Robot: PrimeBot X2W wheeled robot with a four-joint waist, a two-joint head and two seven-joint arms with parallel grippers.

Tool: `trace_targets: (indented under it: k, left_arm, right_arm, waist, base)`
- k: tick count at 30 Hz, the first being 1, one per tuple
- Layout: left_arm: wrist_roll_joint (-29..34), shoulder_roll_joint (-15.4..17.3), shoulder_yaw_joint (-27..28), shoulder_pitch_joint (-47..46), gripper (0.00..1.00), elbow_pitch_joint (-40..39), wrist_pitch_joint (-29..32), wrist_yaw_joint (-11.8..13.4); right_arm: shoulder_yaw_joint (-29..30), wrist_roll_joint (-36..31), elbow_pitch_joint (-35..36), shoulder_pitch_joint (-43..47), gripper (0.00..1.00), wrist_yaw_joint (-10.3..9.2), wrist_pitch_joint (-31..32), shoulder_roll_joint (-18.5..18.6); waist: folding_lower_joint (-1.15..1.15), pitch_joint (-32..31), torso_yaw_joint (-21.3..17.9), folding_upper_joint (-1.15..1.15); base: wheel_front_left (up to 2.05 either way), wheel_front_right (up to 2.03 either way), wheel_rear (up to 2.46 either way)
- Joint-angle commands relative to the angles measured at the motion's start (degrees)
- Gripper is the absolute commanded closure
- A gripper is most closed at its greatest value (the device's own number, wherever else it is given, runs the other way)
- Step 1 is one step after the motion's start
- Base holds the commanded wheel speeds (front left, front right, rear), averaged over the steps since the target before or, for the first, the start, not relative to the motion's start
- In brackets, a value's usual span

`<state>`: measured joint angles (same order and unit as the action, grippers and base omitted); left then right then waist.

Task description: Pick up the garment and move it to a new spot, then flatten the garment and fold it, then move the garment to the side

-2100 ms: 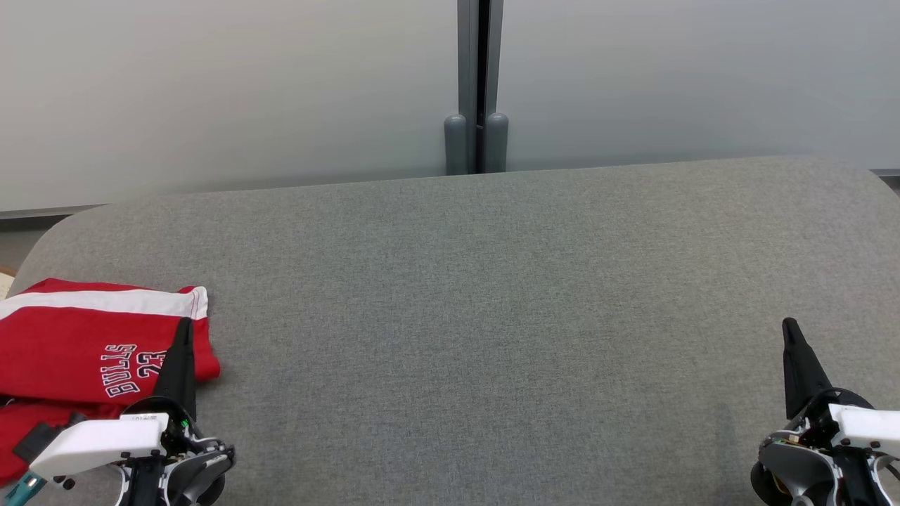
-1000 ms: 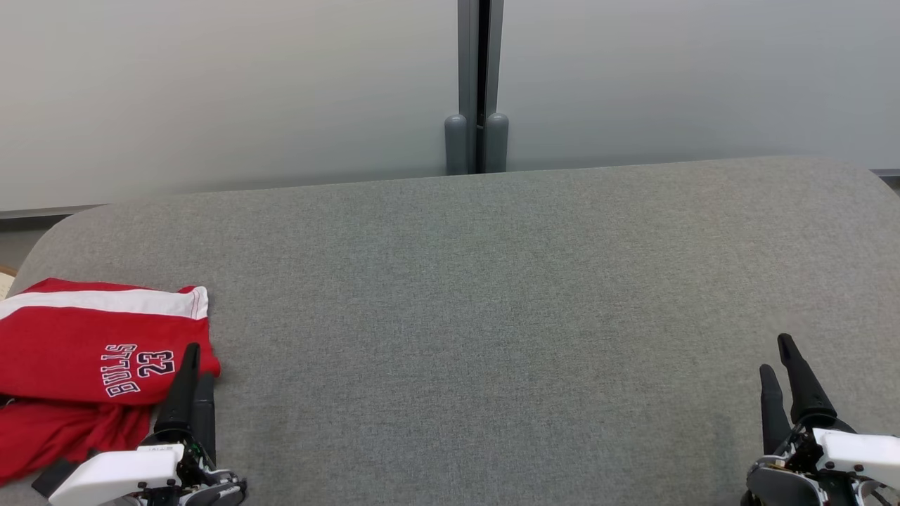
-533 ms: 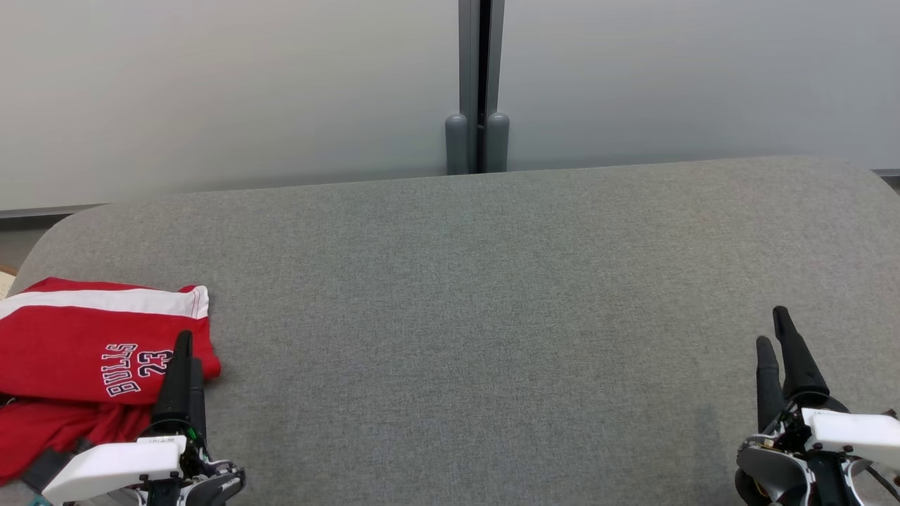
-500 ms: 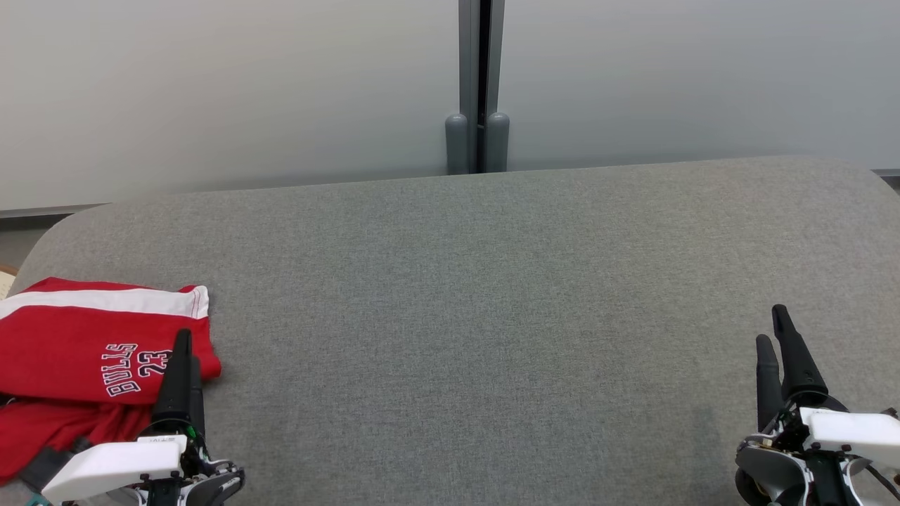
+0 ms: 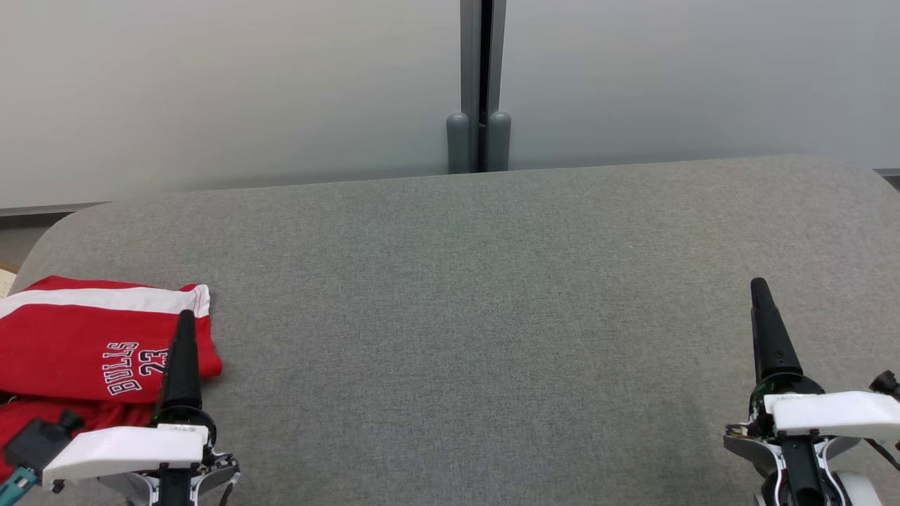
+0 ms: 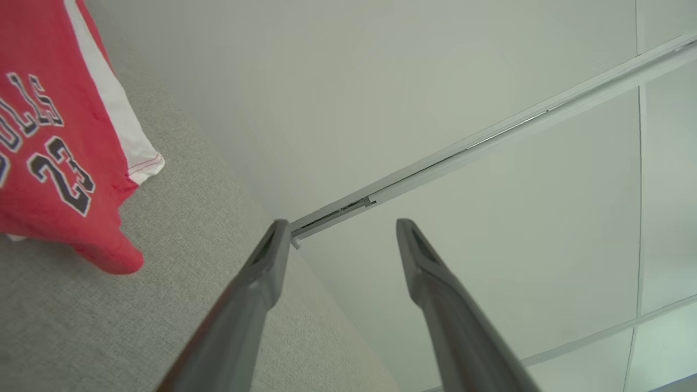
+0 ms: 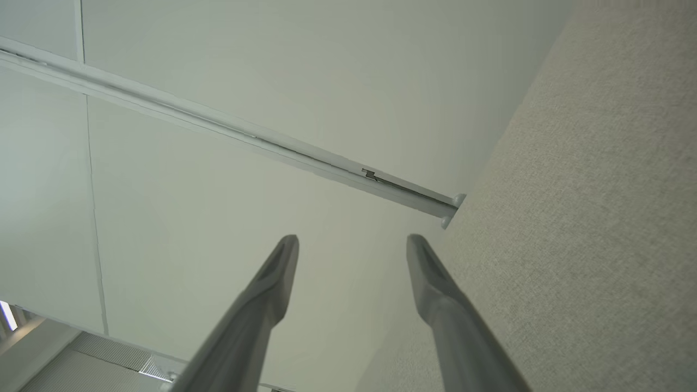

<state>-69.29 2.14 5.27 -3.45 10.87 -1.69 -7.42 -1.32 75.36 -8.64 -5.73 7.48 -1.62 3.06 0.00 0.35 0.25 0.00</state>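
Observation:
The garment (image 5: pixel 77 337) is a red jersey piece with a white band and "BULLS 23" lettering, folded at the far left of the grey padded surface (image 5: pixel 464 295); its corner (image 6: pixel 60 163) also appears in the left wrist view. My left gripper (image 5: pixel 184 323) hovers at the garment's right edge, turned on its side so one finger hides the other. Its wrist view has the left gripper (image 6: pixel 340 226) open, with nothing between the fingers. At the lower right my right gripper (image 5: pixel 759 288) is likewise edge-on. In its own wrist view the right gripper (image 7: pixel 353 240) is open and holds nothing.
A pale wall (image 5: pixel 232 91) with a grey vertical post (image 5: pixel 478 84) rises right behind the padded surface. The surface's rounded left corner (image 5: pixel 49 239) and right corner (image 5: pixel 872 176) drop off to the floor.
Both grippers have rolled onto their sides, so each now shows a single finger. The right one climbed further up the picture. The garment lies as before.

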Motion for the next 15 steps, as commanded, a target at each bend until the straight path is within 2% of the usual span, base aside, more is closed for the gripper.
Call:
trace_targets:
  k: [1,10,15]
  left_arm:
    - [2.8,0.5,0.0,-1.4,0.00,-1.5,-0.6,0.1]
    - [18.1,0.5,-2.1,-0.8,0.00,-3.4,-2.6,1.3]
    - [23.7,0.6,-2.9,-0.6,0.00,-3.1,-3.3,2.1]
  right_arm:
    - [-0.8,-2.4,1.3,-1.5,0.00,0.01,-0.6,0.7]
    - [-4.5,-14.9,2.0,-2.4,0.00,0.01,-2.7,2.0]
    - [-5.9,-20.4,1.5,-2.8,0.00,0.01,-3.4,2.8]
  waist:
    - [0.00,0.0,0.0,0.00]
    - [0.00,0.0,0.3,0.00]
    - [0.00,0.0,0.3,0.00]
  base:
    - [0.00,0.00,0.00]
    - [0.00,0.00,0.00]
    - [0.00,0.00,0.00]
